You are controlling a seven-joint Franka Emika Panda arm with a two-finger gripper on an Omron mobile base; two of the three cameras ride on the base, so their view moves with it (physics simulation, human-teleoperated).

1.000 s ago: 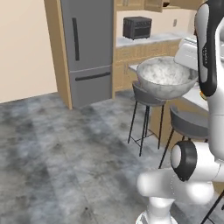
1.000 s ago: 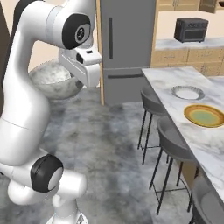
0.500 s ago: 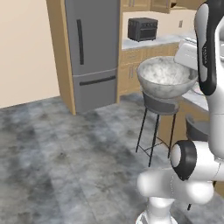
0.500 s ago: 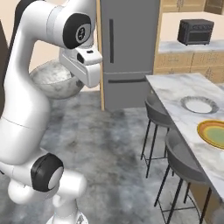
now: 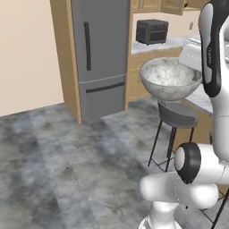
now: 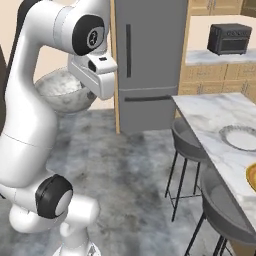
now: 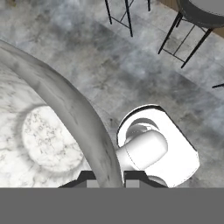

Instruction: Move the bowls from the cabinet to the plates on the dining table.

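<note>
My gripper (image 7: 106, 177) is shut on the rim of the grey-white marbled stone bowl (image 7: 43, 140) and holds it upright in the air over the floor. The left base view shows this bowl (image 5: 170, 78) in front of the white hand, above a stool. From the right base view the bowl (image 6: 60, 92) hangs to the left of the hand. On the marble dining table (image 6: 210, 112) at the right lie a pale grey plate (image 6: 240, 137) and, at the frame's edge, a yellowish tan plate (image 6: 251, 177). Tan wall cabinet doors (image 6: 210, 6) line the top edge.
A grey fridge (image 5: 96, 53) in a wood surround stands ahead. A black oven (image 6: 230, 39) sits on the back counter. Grey stools (image 6: 187, 142) (image 6: 225, 210) stand along the table's near side, one below the bowl (image 5: 177, 114). Grey stone floor spreads to the left.
The whole scene has slid right in both base views, so the base has moved. The bowl stays in the shut gripper, in the same place relative to the arm.
</note>
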